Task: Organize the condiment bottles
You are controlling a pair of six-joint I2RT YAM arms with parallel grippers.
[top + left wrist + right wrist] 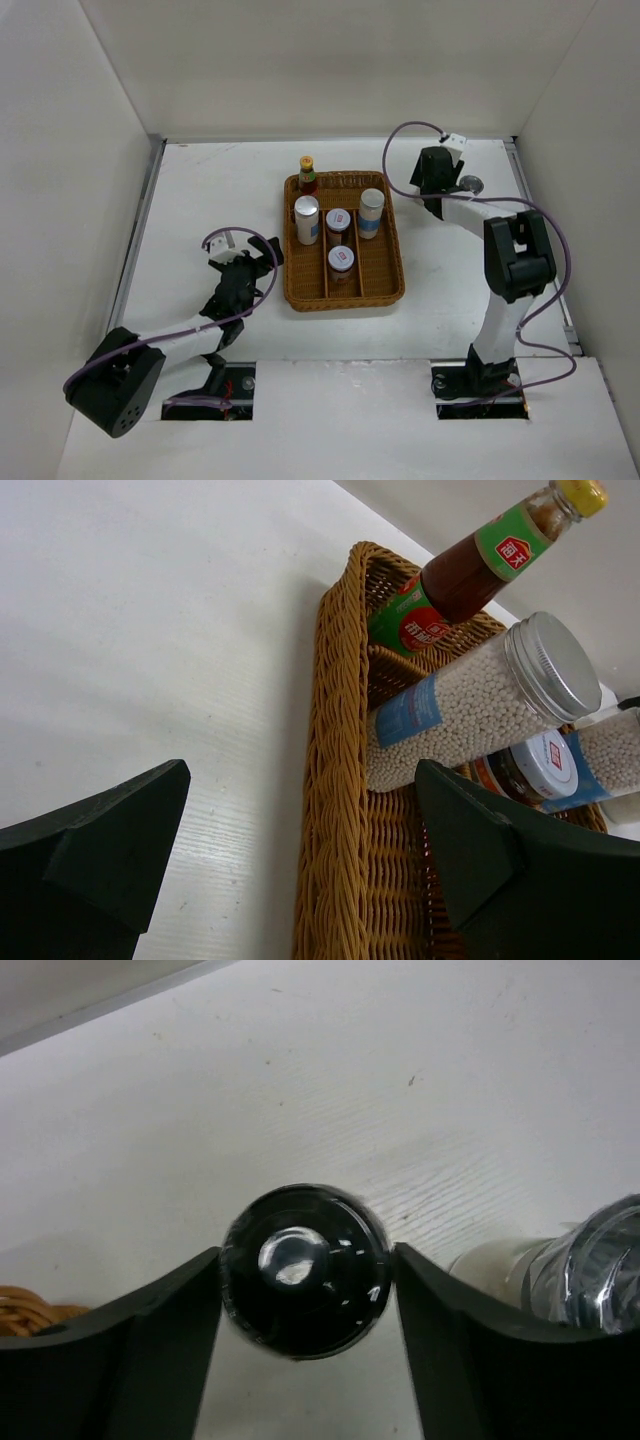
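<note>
My right gripper [305, 1262] is closing on the dark black-capped bottle [305, 1272], a finger at each side of its round cap; seen from above, the gripper [438, 185] is right of the tray and hides this bottle. In the wicker tray [345, 300] stand a red sauce bottle [307, 175] with a yellow cap, two white silver-lidded cylinders [306, 220] [371, 212] and two short red-labelled jars [338, 222] [342, 260]. My left gripper [302, 780] is open just left of the tray, with nothing between its fingers.
A silver-topped shaker [590, 1270] stands just right of the right gripper's finger, also seen as the shaker [470, 183] from above. White walls close in the table at the back and on both sides. The tray's corner [25, 1310] shows at the left of the right wrist view.
</note>
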